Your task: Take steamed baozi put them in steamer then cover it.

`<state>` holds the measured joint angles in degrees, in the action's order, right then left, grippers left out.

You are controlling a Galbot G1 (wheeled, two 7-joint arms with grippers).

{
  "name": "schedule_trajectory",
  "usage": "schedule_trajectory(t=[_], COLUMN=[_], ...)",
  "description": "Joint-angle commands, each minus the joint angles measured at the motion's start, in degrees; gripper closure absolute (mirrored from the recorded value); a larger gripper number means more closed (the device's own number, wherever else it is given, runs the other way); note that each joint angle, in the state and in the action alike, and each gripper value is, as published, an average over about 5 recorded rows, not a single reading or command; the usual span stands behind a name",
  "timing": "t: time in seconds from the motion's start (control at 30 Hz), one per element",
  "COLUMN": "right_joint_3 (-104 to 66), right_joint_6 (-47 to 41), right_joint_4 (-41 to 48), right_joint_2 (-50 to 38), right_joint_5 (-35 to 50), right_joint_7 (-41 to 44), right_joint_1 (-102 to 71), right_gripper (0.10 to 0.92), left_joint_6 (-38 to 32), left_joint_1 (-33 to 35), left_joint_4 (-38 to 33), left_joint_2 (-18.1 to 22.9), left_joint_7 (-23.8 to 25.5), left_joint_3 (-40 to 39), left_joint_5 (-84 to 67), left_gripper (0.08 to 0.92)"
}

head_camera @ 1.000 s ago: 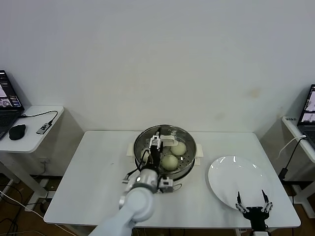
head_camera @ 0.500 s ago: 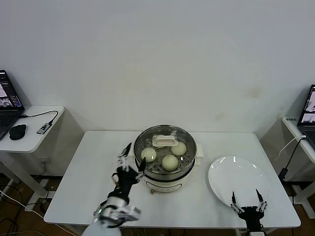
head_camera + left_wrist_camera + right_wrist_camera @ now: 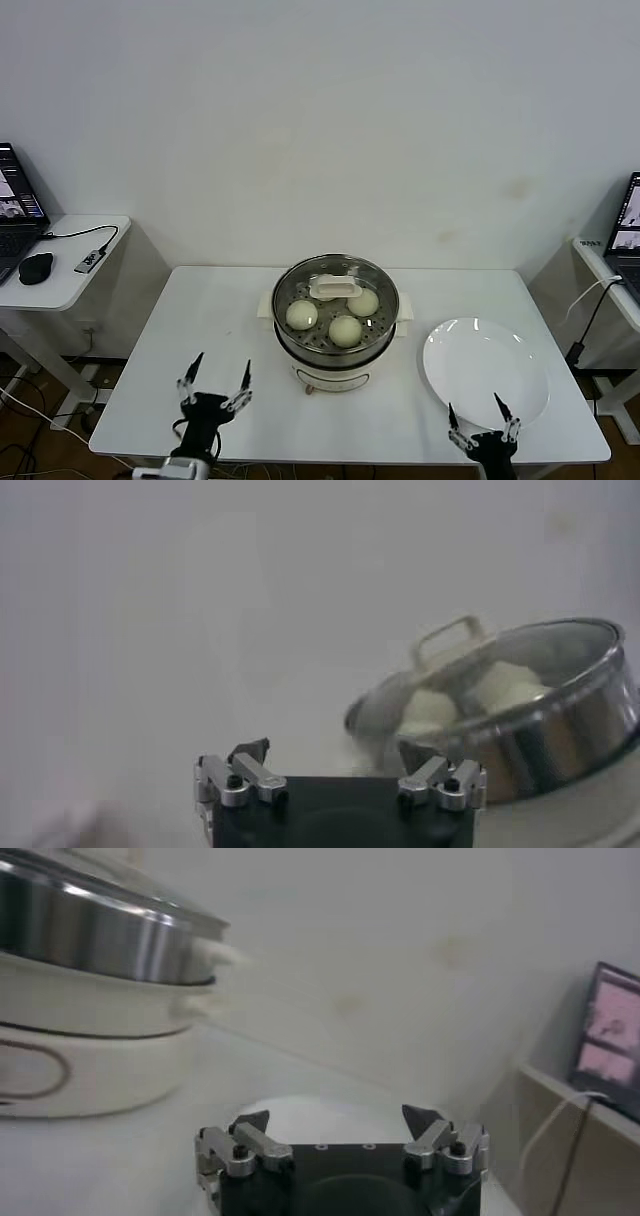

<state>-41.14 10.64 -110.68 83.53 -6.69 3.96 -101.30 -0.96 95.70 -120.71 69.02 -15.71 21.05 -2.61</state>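
A steel steamer [image 3: 336, 330] sits mid-table, its glass cover [image 3: 335, 290] already on over the buns [image 3: 345, 330]. An empty white plate [image 3: 486, 372] lies beside it. Left gripper [image 3: 213, 392] and right gripper [image 3: 481, 427] hover open near the table's front edge, holding nothing, seemingly finished.

Shiny stainless steel on the steamer [image 3: 336, 350] wall, mirror-bright ahead of the left end effector [image 3: 214, 392]. Clear glass cover [image 3: 336, 283] with metal rim, cream plastic-looking handle. Smooth matt baozi [image 3: 302, 314] beneath. Glossy white plate [image 3: 486, 372] just beyond the right end effector [image 3: 482, 429]. Matt white table [image 3: 200, 330]. Black matt housings, bare metal fingers [image 3: 245, 777].
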Motion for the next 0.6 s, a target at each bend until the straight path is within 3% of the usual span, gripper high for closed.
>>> schedule_trajectory(t=[0.03,0.6], right_joint_3=[5.5,8.3], right_joint_6=[0.7,-1.6], right_joint_4=[-1.2,-4.3], right_joint_2=[-3.0,-4.3], right_joint_5=[3.2,5.5], right_joint_7=[0.4,3.4], right_joint_1=[-3.7,-5.1], right_gripper=[0.203,0.203], left_joint_6=[-11.6,-4.8], left_joint_1=[8.0,9.6], left_joint_4=[4.5,4.0], left_joint_2=[1.4,2.5], left_joint_7=[4.2,10.6], left_joint_3=[7.9,10.1], left_joint_5=[-17.4,-15.7], left_gripper=[0.177,0.177])
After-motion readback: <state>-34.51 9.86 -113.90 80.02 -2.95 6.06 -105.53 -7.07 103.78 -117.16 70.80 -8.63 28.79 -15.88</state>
